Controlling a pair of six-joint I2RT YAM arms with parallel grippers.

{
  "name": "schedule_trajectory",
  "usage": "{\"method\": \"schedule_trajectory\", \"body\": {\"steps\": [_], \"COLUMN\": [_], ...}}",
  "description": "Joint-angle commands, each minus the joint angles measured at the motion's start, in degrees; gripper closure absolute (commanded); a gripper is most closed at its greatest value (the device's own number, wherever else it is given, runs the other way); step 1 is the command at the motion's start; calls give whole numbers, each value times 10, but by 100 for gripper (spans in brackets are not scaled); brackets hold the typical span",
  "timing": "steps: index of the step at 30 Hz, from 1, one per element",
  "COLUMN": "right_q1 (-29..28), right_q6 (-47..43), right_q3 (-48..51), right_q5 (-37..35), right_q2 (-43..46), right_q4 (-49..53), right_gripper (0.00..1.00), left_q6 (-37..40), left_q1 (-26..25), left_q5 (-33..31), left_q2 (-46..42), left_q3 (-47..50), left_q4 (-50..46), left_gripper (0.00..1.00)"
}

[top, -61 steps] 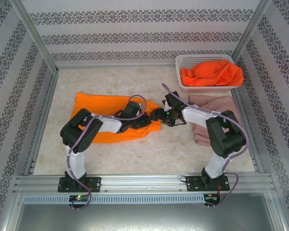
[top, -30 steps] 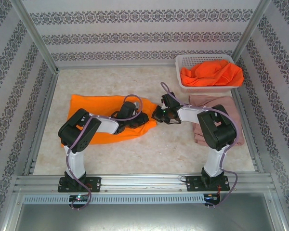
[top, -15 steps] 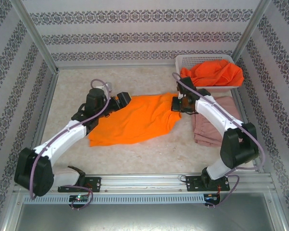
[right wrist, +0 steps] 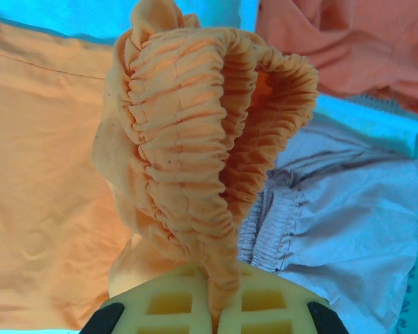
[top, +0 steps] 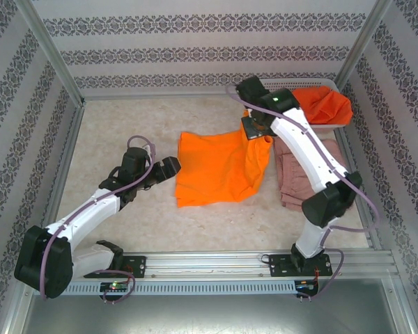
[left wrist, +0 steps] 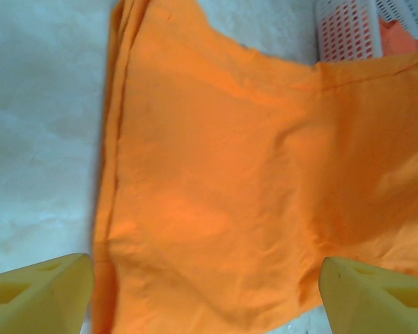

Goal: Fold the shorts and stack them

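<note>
Lying on the desk (top: 125,125): a pair of orange shorts (top: 219,167) is spread flat near the middle, with its far right corner lifted off the surface.
Right fingers (top: 256,133): they are pressed together on the gathered elastic waistband of the orange shorts, which is seen bunched up between them in the right wrist view. The corner is held up just in front of the basket (top: 313,84).
Left fingers (top: 171,167): they are spread wide apart and nothing is held. They are raised above the desk, just beside the left edge of the orange shorts, and the cloth is seen lying ahead of them in the left wrist view.
Pink shorts (top: 287,193): a dusty pink pair is laid on the desk to the right of the orange shorts and is partly covered by the right arm.
Basket: it is white latticed plastic, set at the far right corner, with more orange cloth (top: 329,104) heaped in it.
Changed since half a second ago: the orange shorts have been drawn to the right. The left corner, then at the left fingers, has been let go. The right arm has been stretched farther back toward the basket, and the waistband has been carried with it.
</note>
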State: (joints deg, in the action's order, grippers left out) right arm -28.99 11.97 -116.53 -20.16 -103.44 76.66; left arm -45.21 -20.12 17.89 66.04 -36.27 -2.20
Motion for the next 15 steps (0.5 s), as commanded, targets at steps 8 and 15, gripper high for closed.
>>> {"method": "schedule_trajectory", "body": {"steps": [8,15], "right_q1": [-121,-196], "right_q6": [74,152], "right_q3": [-280,-329], "right_q5": [-40,108], "right_q2": [-193,-295], "right_q4": [163,79], "right_gripper": [100,78], "left_q6": [-8,-41], "left_q1": [15,19], "left_q5": [-10,-78], "left_q2": [-34,-101], "left_q3": [53,88], "left_q4": [1,-2], "left_gripper": [15,13]}}
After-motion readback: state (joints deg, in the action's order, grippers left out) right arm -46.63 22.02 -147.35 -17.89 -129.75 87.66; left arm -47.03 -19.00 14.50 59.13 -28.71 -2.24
